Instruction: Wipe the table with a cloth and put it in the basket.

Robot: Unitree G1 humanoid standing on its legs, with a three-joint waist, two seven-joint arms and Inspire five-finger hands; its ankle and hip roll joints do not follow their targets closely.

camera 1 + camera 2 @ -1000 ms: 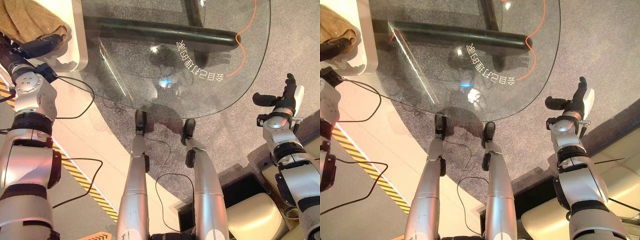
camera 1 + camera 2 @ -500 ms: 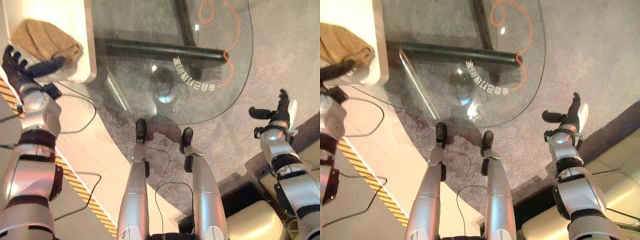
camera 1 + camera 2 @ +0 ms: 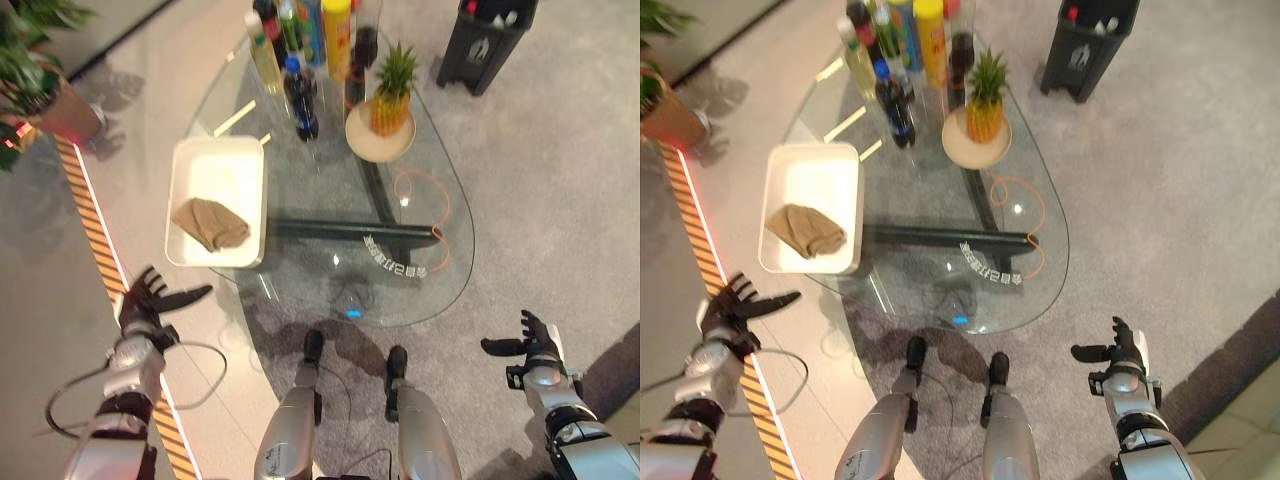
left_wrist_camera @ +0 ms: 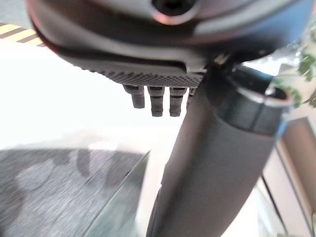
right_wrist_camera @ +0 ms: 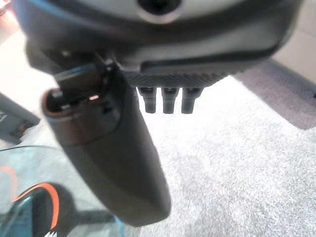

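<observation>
Beside the table's near edge both hands hang spread wide, empty — left hand just short of the basket holding the cloth, right hand over carpet.

Bright, even light falls from above. The oval clear glass table carries small white glints and a bluish reflection near its front edge, with soft shadows on the grey carpet beneath. The white rectangular tray is nearly overexposed. Straight lines bow towards the edges. In both wrist views the close dark thumbs are blurred, and the background is soft.
</observation>
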